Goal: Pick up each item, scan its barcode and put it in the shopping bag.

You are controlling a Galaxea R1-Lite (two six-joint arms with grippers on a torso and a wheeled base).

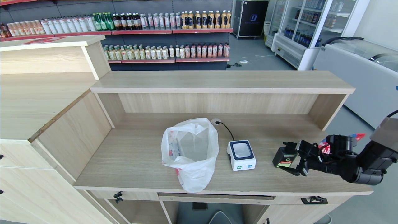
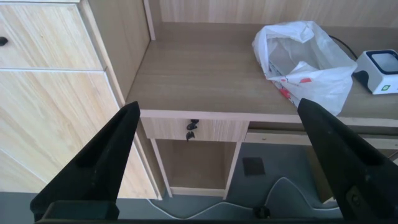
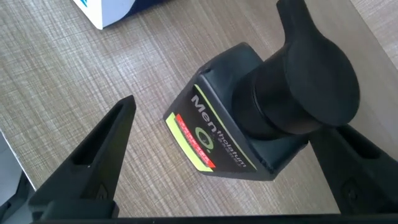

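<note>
Currently, the right hand (image 3: pixel 227 124) is held low over the right part of the light wooden tabletop (image 1: pixel 140 155). Its two black fingers (image 3: pixel 93 165) are spread wide. Between them a black squarish container with a round black pump cap and a green and red label (image 3: pixel 217 140) is seen, standing on the tabletop. One finger is clearly apart from the container; whether the other touches it cannot be told, because the cap hides it.

A white box-shaped barcode scanner with a dark blue frame around its window (image 1: pixel 241 154) is placed near the middle of the tabletop, on the left of the container and apart from it. A thin black cable (image 1: pixel 226 130) is led from the scanner to a round hole at the back of the tabletop.

Just beside the scanner, on its left, a white translucent plastic shopping bag (image 1: pixel 190 152) is standing with its mouth open upward. Something with red print is seen inside it, but it cannot be identified.

Behind the right arm a red packet (image 1: pixel 357 136) is partly seen.

The left hand (image 2: pixel 217 162) is held higher than the tabletop and off its left end, and its fingers are also spread wide with nothing between them. In front of it a drawer with a small black key (image 2: pixel 192 128) is seen under the tabletop.

Shelves with rows of bottles (image 1: pixel 168 23) are standing in the room behind.
</note>
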